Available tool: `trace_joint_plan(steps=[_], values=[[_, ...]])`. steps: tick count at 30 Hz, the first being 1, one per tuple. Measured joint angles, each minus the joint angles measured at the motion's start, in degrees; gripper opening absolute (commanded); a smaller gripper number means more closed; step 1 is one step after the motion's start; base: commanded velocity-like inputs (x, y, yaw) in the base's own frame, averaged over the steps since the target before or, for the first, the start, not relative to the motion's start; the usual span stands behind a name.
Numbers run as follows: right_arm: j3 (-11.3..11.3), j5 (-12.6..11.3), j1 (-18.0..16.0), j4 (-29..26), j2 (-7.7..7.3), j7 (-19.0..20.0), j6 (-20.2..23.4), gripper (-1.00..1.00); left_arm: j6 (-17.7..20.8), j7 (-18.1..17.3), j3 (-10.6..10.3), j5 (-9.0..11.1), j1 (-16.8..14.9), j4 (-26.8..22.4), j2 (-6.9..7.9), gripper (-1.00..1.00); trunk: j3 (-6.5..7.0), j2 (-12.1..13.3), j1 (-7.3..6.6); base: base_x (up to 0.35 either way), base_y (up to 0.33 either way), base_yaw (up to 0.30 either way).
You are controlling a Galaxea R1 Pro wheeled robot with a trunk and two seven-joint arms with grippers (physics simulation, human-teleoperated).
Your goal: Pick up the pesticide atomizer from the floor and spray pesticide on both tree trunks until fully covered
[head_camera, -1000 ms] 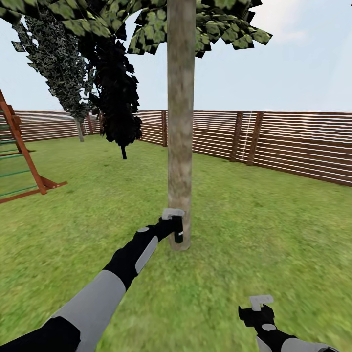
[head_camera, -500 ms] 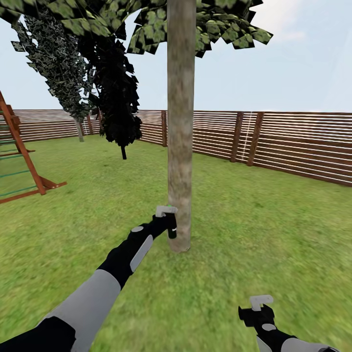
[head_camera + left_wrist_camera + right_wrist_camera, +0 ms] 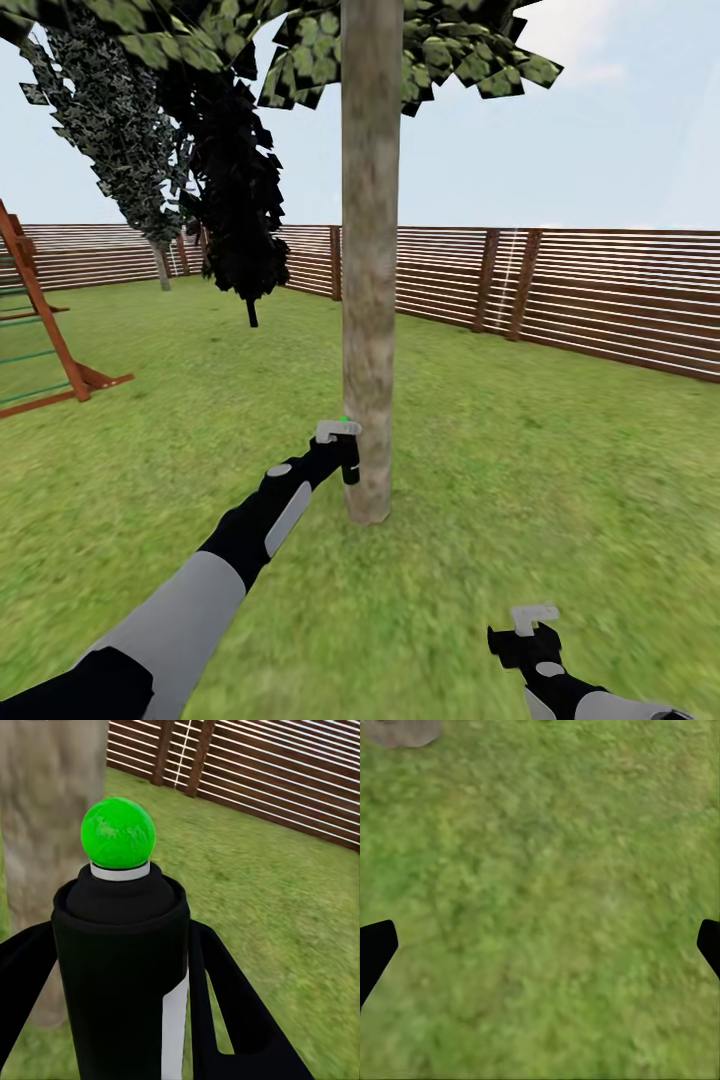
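Where my right gripper (image 3: 533, 622) hangs low at the near right of the head view, its arm is cut off by the frame edge; in the right wrist view its two dark fingertips (image 3: 375, 951) sit far apart at the edges, spread wide over blurred lawn (image 3: 547, 907) and holding nothing. A grey patch at one corner of that view may be the foot of the trunk, though it is too blurred to say.

Farther out, my left gripper (image 3: 340, 450) is clamped on the pesticide atomizer (image 3: 124, 967), its black fingers (image 3: 225, 1005) pressed against both sides of the dark bottle. The green dot (image 3: 118, 832) on top reads clearly from the wrist, yet from the head it is only a speck, and most of the bottle is hidden there behind my gripper. The atomizer sits just beside the tree trunk (image 3: 370, 260), low down, near its base. I cannot make out any white specks on the bark.

Beyond, the tree's canopy (image 3: 450, 50) is cropped by the top edge, the play tower (image 3: 40, 320) by the left edge, and the slatted fence (image 3: 600, 290) closes the far side.
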Motion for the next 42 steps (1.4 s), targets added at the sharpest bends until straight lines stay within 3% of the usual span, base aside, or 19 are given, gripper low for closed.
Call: trace_joint_plan(steps=[10, 17, 42], values=[[0.04, 0.0, 0.0, 0.0, 0.0, 0.0, 0.0, 1.0, -0.1, 0.0, -0.09, -0.01, 0.0, 2.02, -0.03, -1.0, 0.0, 0.0, 0.0, 0.146, 0.0, 0.0], [0.05, 0.0, 0.0, 0.0, 0.0, 0.0, 0.0, 1.0, -3.32, -0.07, -0.1, 0.01, 0.0, 4.03, -0.03, -1.0, 0.0, 0.0, 0.0, 0.068, 0.0, 0.0], [0.08, 0.0, 0.0, 0.0, 0.01, 0.0, 0.0, 1.0, -3.44, -0.15, -0.26, 0.0, 0.0, 4.13, -0.12, -1.0, 0.0, 0.0, 0.0, 0.112, 0.0, 0.0]])
